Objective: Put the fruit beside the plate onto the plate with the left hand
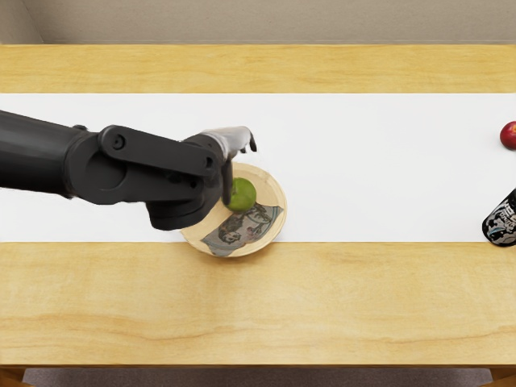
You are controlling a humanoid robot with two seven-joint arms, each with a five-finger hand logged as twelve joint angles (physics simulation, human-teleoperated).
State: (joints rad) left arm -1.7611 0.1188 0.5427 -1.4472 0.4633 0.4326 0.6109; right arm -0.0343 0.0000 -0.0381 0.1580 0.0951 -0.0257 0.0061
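A green round fruit [241,194] rests on the tan plate [276,201], near its middle above a printed picture. My left arm comes in from the left edge, and the left hand [232,161] hovers over the plate's left rim. Its pale fingers [235,139] reach to the right above the fruit, spread, with a strip of plate rim showing between them and the fruit. The dark thumb side of the hand stands right against the fruit's left edge. The hand and wrist hide the plate's left part.
The plate sits at the front edge of a white runner [363,161] across the wooden table [258,306]. A red fruit [508,135] lies at the far right edge. Below it a dark printed can [501,219] stands upright.
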